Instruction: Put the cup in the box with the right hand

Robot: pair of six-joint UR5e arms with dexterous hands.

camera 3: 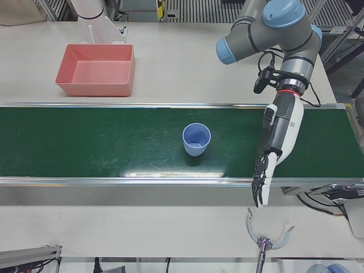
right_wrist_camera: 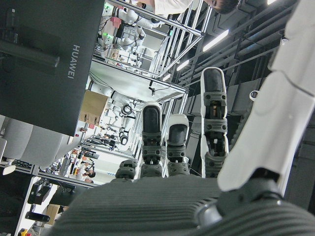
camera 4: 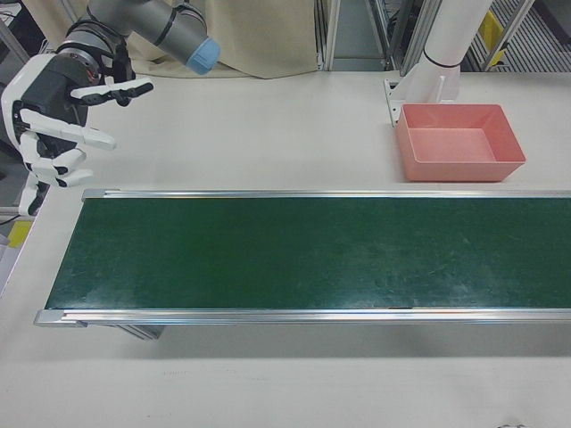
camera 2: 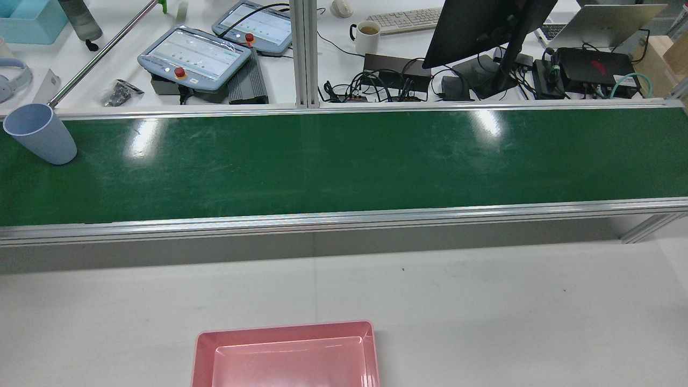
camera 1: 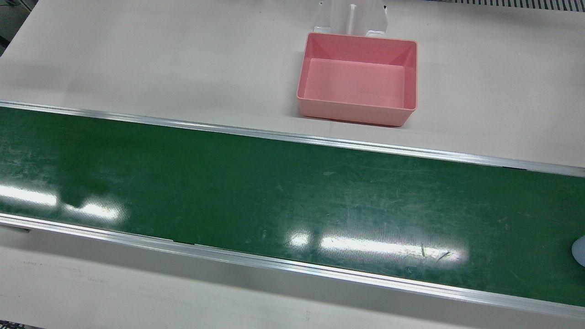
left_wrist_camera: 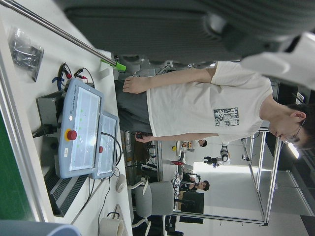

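A light blue cup (camera 3: 196,139) stands upright on the green conveyor belt (camera 3: 114,142). It shows at the belt's far left in the rear view (camera 2: 38,134) and as a sliver at the front view's right edge (camera 1: 579,250). The pink box (camera 1: 356,112) sits empty on the white table beside the belt; it also shows in the right-front view (camera 4: 464,169) and the left-front view (camera 3: 94,88). My right hand (camera 4: 58,111) is open with fingers spread, off the other end of the belt, far from the cup. My left hand (camera 3: 274,145) is open, fingers pointing nearly level toward the desk, over the belt beside the cup.
A white arm pedestal (camera 1: 351,17) stands just behind the box. Beyond the belt a desk holds teach pendants (camera 2: 196,54), a mug (camera 2: 368,33), a monitor (camera 2: 484,27) and cables. A person (left_wrist_camera: 206,103) stands at that desk.
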